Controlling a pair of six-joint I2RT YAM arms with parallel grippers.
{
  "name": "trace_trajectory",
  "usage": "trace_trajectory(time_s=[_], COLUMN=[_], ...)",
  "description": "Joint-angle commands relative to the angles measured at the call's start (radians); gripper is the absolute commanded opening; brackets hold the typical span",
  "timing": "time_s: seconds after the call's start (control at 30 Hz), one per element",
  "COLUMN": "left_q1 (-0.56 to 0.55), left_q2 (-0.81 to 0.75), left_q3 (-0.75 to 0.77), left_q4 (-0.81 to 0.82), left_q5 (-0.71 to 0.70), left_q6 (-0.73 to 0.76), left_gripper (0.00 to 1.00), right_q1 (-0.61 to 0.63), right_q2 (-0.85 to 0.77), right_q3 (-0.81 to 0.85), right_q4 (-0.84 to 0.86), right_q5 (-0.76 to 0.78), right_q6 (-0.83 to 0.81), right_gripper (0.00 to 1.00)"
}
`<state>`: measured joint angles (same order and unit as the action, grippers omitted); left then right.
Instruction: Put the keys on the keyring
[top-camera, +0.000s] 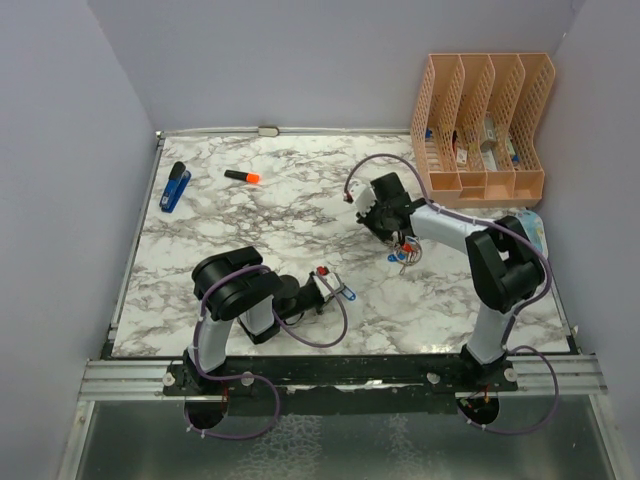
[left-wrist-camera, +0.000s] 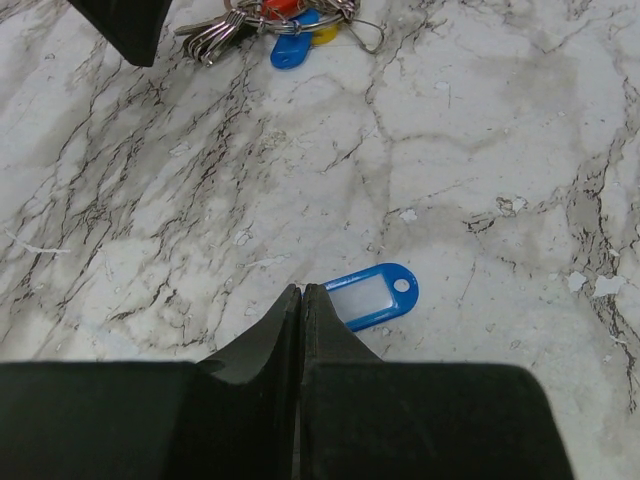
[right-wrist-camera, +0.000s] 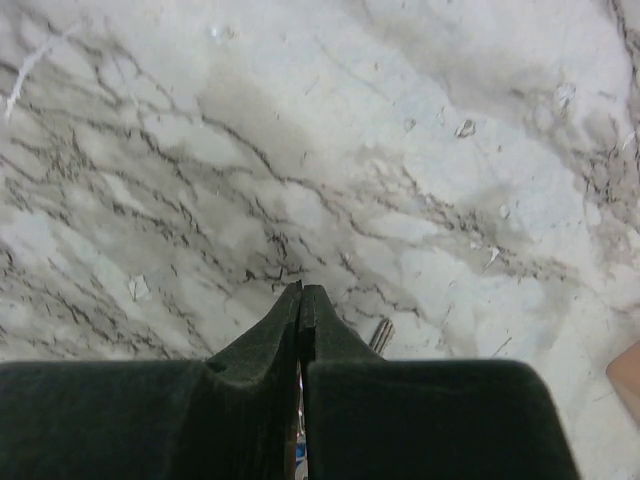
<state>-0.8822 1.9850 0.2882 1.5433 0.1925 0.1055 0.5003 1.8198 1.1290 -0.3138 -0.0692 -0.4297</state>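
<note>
One of the keys, an oblong blue tag (left-wrist-camera: 375, 296) with a pale window, lies flat on the marble table (top-camera: 250, 220). Its near end is hidden behind the right finger of my left gripper (left-wrist-camera: 301, 290), which is shut, and no grip on the tag shows. From above, that tag (top-camera: 345, 292) pokes out just right of my left gripper (top-camera: 328, 285). The keyring (left-wrist-camera: 285, 25), with metal keys and blue, red and yellow tags, lies farther out. It sits under my right gripper (top-camera: 397, 238). My right gripper (right-wrist-camera: 301, 289) is shut, with a metal piece (right-wrist-camera: 381, 335) beside one finger.
A blue stapler (top-camera: 175, 187) and a black marker with an orange cap (top-camera: 243, 177) lie at the back left. A peach file organiser (top-camera: 480, 125) stands at the back right. A pale blue object (top-camera: 535, 230) sits by the right arm.
</note>
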Motion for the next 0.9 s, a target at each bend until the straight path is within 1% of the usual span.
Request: trace_trajectory(time_s=[0.0,0.1,0.17,0.23,0.27,0.3,0.33,0.43,0.5,0.57,0.63,0.7,0.87], left_q1=[0.013,0.015,0.017,0.02,0.02,0.021,0.023,0.026,0.027,0.028,0.028,0.029,0.029], left_q2=[0.031,0.031,0.028,0.026,0.026,0.026,0.026,0.027,0.025,0.019,0.016,0.016,0.019], left_q3=[-0.004,-0.004,-0.004,-0.004,-0.004,-0.004,-0.005,-0.005,-0.007,-0.009,-0.01,-0.011,-0.01], left_q4=[0.244,0.244,0.244,0.244,0.244,0.244,0.244,0.243,0.244,0.244,0.244,0.244,0.244], left_q5=[-0.033,-0.034,-0.036,-0.036,-0.037,-0.038,-0.038,-0.032,-0.029,-0.028,-0.025,-0.019,-0.002], left_q6=[-0.015,-0.013,-0.014,-0.014,-0.013,-0.015,-0.016,-0.019,-0.02,-0.019,-0.019,-0.023,-0.028], left_gripper=[0.0,0.0,0.0,0.0,0.0,0.0,0.0,0.0,0.0,0.0,0.0,0.0,0.0], right_q1=[-0.002,-0.002,-0.003,-0.003,-0.003,-0.003,-0.004,-0.004,-0.003,-0.004,-0.003,-0.003,-0.007], right_q2=[0.057,0.087,0.079,0.023,-0.022,-0.044,-0.056,-0.077,-0.112,-0.163,-0.212,-0.249,-0.296], right_q3=[0.1,0.167,0.192,0.171,0.156,0.162,0.186,0.236,0.222,0.18,0.115,0.054,-0.05], right_q4=[-0.023,-0.067,-0.102,-0.135,-0.165,-0.225,-0.318,-0.579,-0.653,-0.672,-0.665,-0.651,-0.546], right_q5=[-0.043,-0.041,0.019,0.066,0.089,0.119,0.151,0.191,0.188,0.193,0.197,0.193,0.216], right_q6=[0.07,0.097,0.132,0.163,0.2,0.244,0.311,0.515,0.645,0.759,0.832,0.873,0.919], right_gripper=[0.01,0.01,0.04,0.1,0.18,0.25,0.28,0.27,0.27,0.27,0.32,0.35,0.35])
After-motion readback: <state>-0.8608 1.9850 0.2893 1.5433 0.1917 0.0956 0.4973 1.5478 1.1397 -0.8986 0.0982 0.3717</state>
